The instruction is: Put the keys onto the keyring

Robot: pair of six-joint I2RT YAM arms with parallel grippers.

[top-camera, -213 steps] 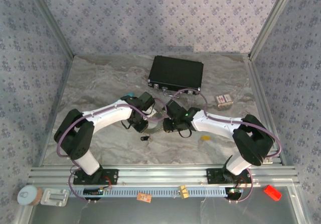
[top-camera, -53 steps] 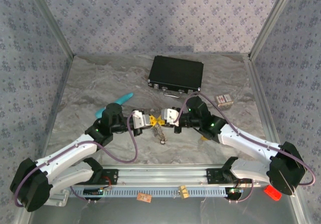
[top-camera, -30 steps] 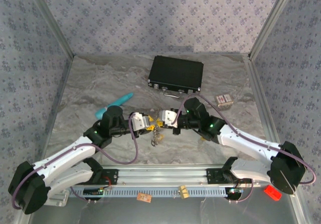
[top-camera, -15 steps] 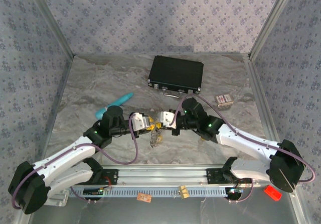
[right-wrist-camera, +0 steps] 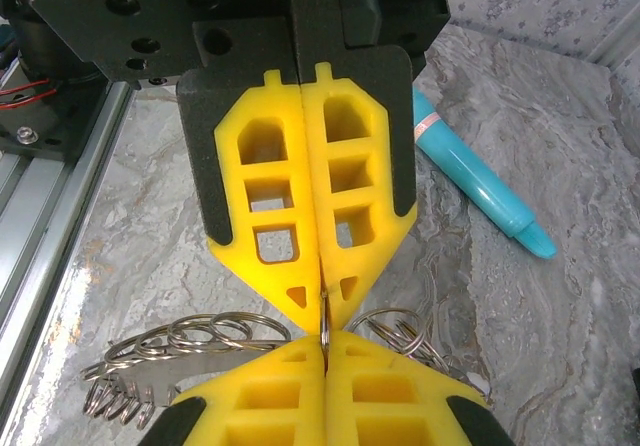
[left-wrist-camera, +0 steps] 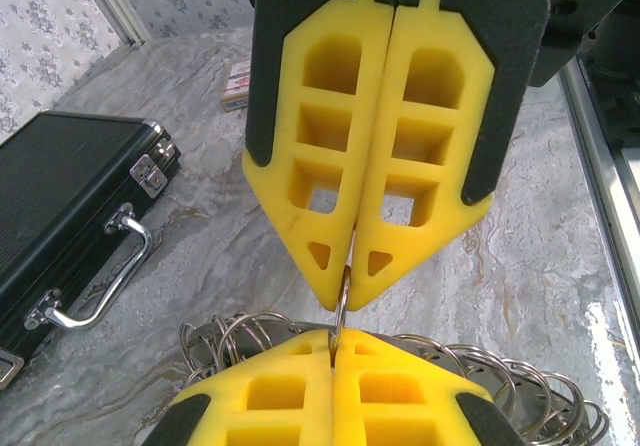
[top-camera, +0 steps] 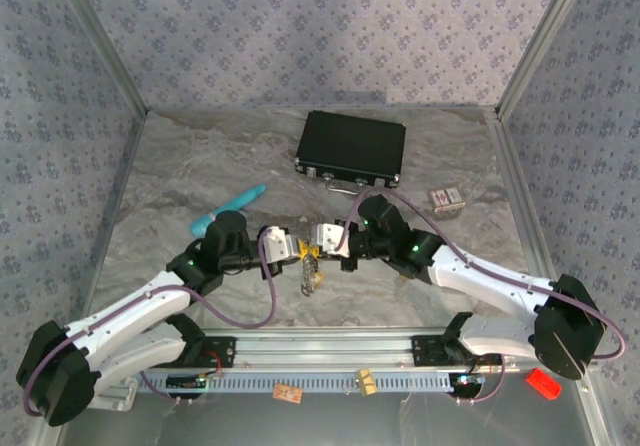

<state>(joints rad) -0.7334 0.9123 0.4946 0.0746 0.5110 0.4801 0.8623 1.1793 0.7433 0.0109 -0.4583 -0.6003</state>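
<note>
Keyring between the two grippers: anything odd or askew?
Yes. The left gripper and right gripper are both shut, tip to tip, on the same thin split ring, which is seen edge-on. The rest of the keyring fans out beneath them as a lopsided bunch of loops. I can't see a key at the pinch point.

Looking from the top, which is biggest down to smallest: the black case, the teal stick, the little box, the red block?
1. black case
2. teal stick
3. little box and red block: they look about the same, so no ranking between them.

readable text: none | small box print: illegible | teal pen label: blurred
</note>
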